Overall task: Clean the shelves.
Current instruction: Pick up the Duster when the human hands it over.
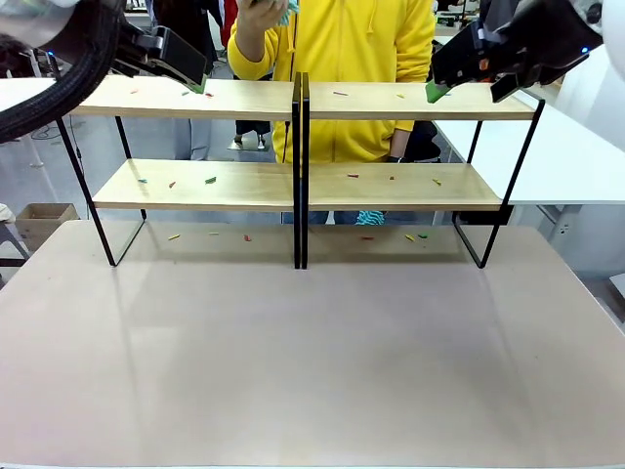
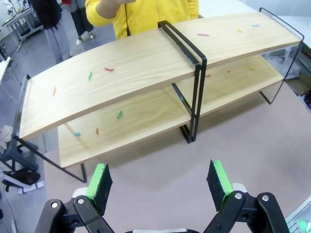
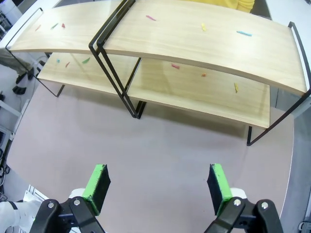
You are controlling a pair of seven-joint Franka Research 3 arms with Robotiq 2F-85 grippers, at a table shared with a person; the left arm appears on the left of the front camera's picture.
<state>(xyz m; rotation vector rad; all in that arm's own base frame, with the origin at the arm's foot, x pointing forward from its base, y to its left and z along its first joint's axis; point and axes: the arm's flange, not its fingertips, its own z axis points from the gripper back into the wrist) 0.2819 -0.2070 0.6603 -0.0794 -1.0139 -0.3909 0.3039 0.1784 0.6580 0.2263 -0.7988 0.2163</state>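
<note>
The shelves [image 1: 244, 98] stand side by side across the far half of the table: light wooden boards in thin black frames. Small coloured scraps [image 1: 210, 180] lie scattered on both tiers and on the table under them. My left gripper [image 1: 195, 84] hovers at the left rack's top board and my right gripper [image 1: 437, 92] at the right rack's top board. In the left wrist view the left gripper [image 2: 159, 182] is open and holds nothing, with the shelves [image 2: 146, 63] ahead and scraps [image 2: 119, 114] on them. The right gripper [image 3: 157, 183] is open too, above the shelves [image 3: 184, 43].
A person in a yellow hoodie [image 1: 342, 49] stands close behind the racks, one hand [image 1: 256, 18] raised with something teal in it. The brown table top [image 1: 312, 342] lies bare in front of the racks. White tables [image 1: 566, 166] stand to the right.
</note>
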